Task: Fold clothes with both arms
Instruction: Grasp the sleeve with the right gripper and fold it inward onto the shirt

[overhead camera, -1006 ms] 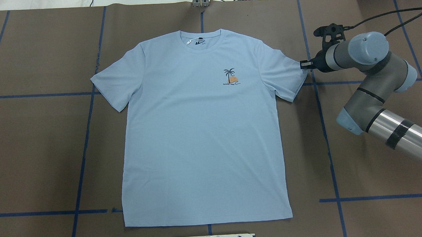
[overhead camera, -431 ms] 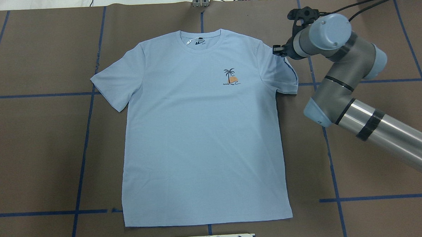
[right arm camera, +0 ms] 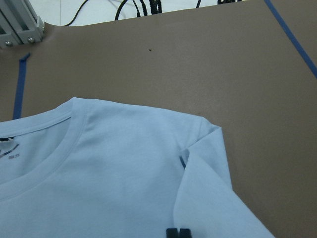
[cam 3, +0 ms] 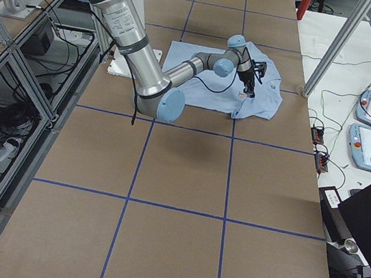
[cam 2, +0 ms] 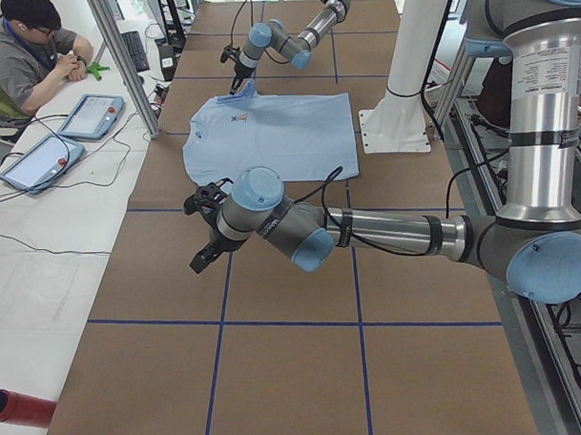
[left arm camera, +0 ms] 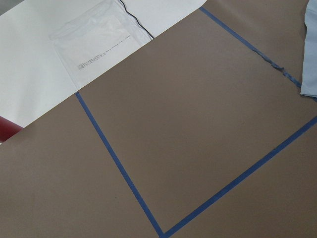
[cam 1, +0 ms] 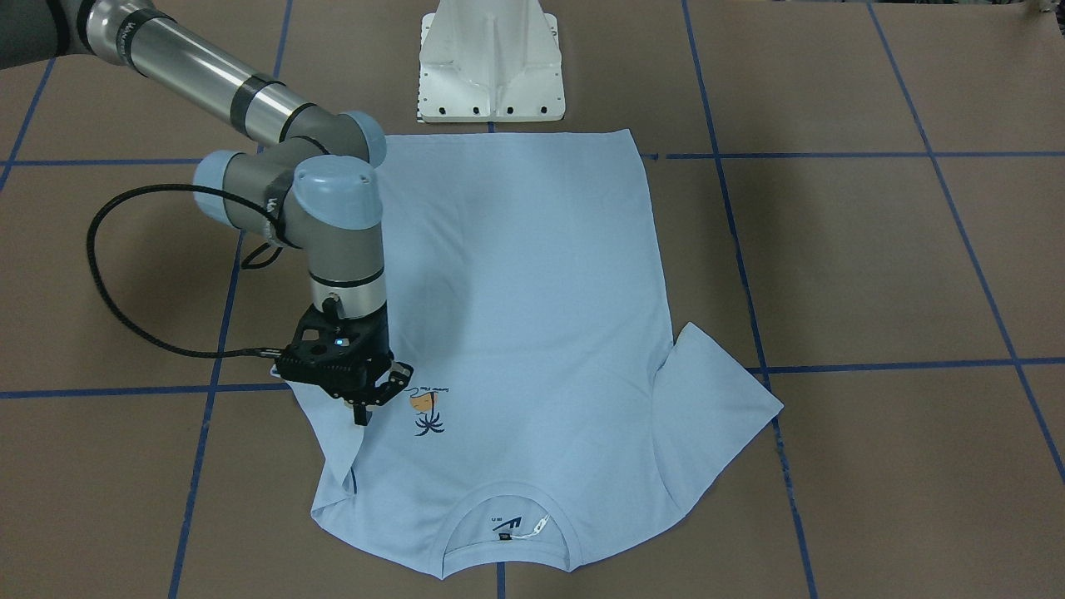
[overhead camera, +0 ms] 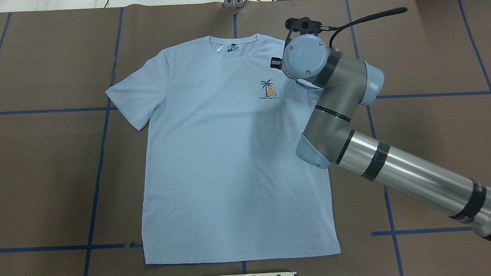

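T-shirt [overhead camera: 230, 163] flat, one sleeve [cam 1: 327, 445] folded inward.

- The silver-grey tubular right arm [overhead camera: 417, 180] has a polished metal tube, matte grey joint housings, thin black rings and a black band with small white lettering.
- Round light blue joint caps [overhead camera: 306, 56] close the housings, with small screws near their rims.
- A thin black cable [cam 1: 96, 249] runs off the wrist.
- The black two-finger right gripper [cam 1: 360, 413] has an open-framed body with a small blue light.
- The silver-grey tubular left arm [cam 2: 387, 235] has the same colours, and its black left gripper [cam 2: 204, 257] has a cable too.
- The white pedestal base [cam 1: 491, 66] has a row of dark screws.
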